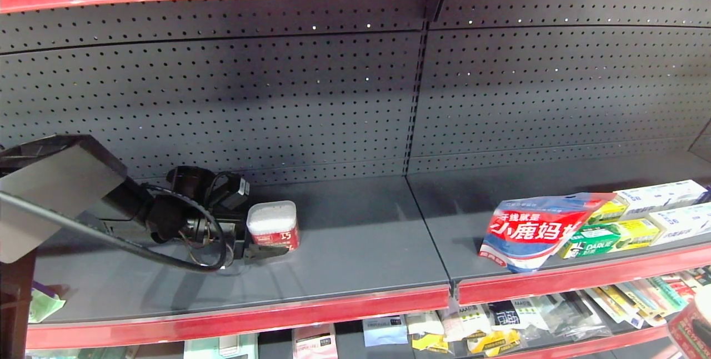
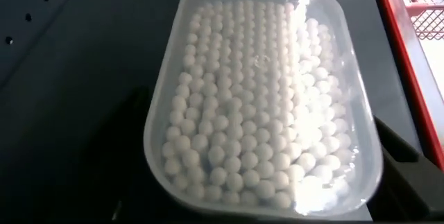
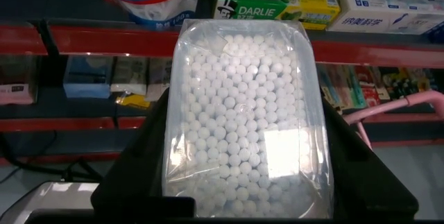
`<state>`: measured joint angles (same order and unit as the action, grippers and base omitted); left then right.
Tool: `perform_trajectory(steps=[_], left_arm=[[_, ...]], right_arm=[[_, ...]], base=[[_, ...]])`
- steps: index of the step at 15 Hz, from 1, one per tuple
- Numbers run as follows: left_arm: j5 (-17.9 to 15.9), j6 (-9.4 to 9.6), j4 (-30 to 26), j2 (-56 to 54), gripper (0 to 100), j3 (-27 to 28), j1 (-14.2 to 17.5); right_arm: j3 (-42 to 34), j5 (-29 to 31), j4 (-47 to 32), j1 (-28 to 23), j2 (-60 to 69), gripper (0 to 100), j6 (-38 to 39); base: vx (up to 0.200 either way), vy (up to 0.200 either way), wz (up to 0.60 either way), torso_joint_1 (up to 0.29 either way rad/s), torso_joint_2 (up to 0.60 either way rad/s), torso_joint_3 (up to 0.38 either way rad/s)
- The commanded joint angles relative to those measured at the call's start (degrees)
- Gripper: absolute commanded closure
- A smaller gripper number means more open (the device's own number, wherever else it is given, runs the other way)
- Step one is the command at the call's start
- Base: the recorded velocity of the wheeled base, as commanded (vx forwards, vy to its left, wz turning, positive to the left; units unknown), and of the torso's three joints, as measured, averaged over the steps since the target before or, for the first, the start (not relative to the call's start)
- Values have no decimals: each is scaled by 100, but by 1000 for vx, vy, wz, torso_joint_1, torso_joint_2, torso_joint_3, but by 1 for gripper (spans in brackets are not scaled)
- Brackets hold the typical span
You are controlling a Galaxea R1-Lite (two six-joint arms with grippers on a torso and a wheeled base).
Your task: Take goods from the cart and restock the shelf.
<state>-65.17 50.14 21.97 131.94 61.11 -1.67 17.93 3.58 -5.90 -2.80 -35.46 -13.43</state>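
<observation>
Grey shelf board [image 1: 344, 248] carries the bead tub [image 1: 273, 220], which stands upright well to the left of the red-and-blue pouch [image 1: 533, 228], across the seam between the two boards. The left gripper [image 1: 275, 234] lies level on the side of the tub away from the pouch, its arm stretched low over the board and its fingers open around the tub's flanks. I judge this to be the reach to grip the tub. The tub looks seated, so the next move calls for closing the open fingers on it. Low in the corner beyond the pouch, in front of the shelf, is a second bead tub [image 1: 689, 323].

Left wrist view: a clear lid over white beads, with a dark finger at the lower right.

Right wrist view: the right gripper [image 3: 246, 102] clamps the second bead tub off the shelf, below and in front of the pouch, facing the toothpaste boxes [image 3: 277, 2] beside it.
</observation>
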Motion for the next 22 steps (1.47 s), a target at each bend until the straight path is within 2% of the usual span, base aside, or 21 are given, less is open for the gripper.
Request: perform_trajectory(steps=[1,15,16,22], left_arm=[[22,5,1,60,0,32,-44],[136,-92,1,122,0,182,-44],[136,-110,9,130,100,191,-44],[145,-127,124,148,100,164,-79]], right_arm=[[9,2,1,-1,-40,100,-1],[9,-7,1,8,-119,100,-1],[9,-7,1,8,-128,100,-1],[-9,-7,1,17,-128,100,-1]], base=[[0,0,0,0,0,0],[0,0,0,0,0,0],[0,0,0,0,0,0],[0,0,0,0,0,0]])
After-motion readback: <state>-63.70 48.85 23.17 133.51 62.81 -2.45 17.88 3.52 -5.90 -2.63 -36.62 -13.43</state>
